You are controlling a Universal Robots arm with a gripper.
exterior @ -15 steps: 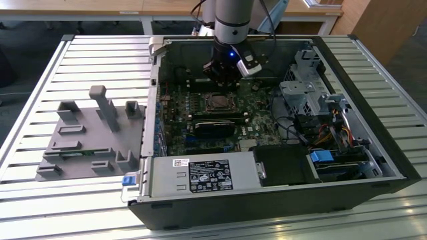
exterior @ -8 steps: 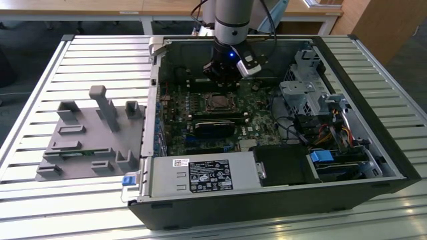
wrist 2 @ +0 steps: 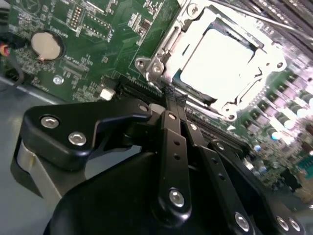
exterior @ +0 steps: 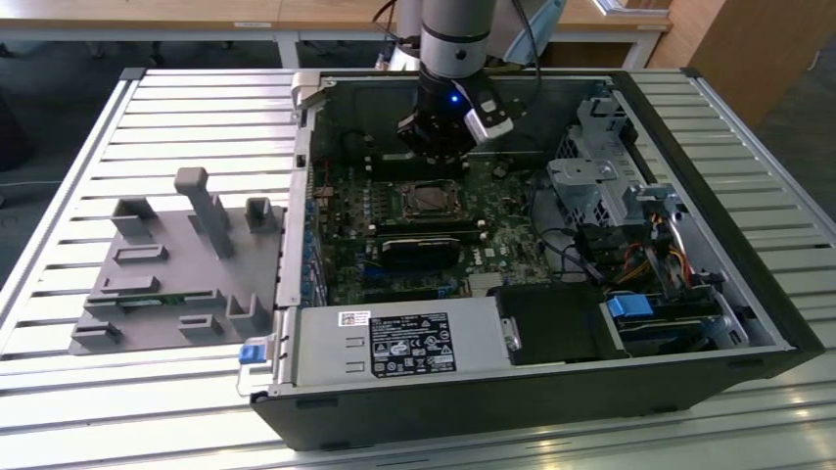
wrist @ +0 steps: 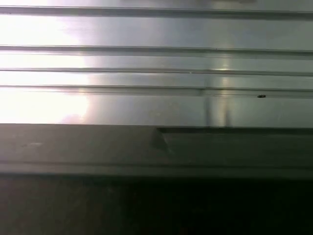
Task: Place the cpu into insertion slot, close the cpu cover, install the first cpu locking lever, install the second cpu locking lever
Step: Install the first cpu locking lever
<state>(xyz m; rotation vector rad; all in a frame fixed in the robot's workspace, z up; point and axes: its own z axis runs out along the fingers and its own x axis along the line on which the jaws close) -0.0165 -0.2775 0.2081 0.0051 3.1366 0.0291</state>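
Our gripper (wrist 2: pixel 172 95) is pressed together, holding nothing, its tip just beside the slot (wrist 2: pixel 222 58). The cpu (wrist 2: pixel 220 61) lies flat inside, the cover (wrist 2: pixel 166 46) down over it. We should push the lever slowly and straight.

In the second wrist view glare washes out the cpu (wrist 2: pixel 222 61), hiding surface detail.
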